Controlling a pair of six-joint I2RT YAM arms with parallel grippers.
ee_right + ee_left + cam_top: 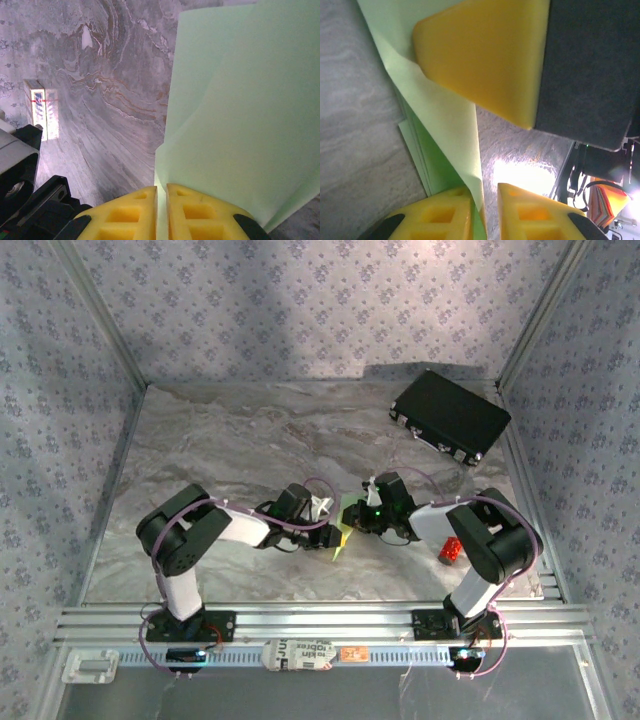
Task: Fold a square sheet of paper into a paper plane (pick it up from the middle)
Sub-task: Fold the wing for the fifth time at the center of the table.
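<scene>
Green square sheet of paper (240, 125) sits clamped in right gripper (161, 192); left gripper (484, 192) seems slightly parted; align edges before creasing.

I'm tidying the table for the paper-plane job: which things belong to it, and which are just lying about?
Job: pale green paper; right hand, pinching it; left hand.
Lying about: black case, far right; small red object, near right.

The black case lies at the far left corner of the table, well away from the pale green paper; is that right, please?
Not quite: the top external view shows the black case at the far right corner of the table, well away from the pale green paper.
</scene>
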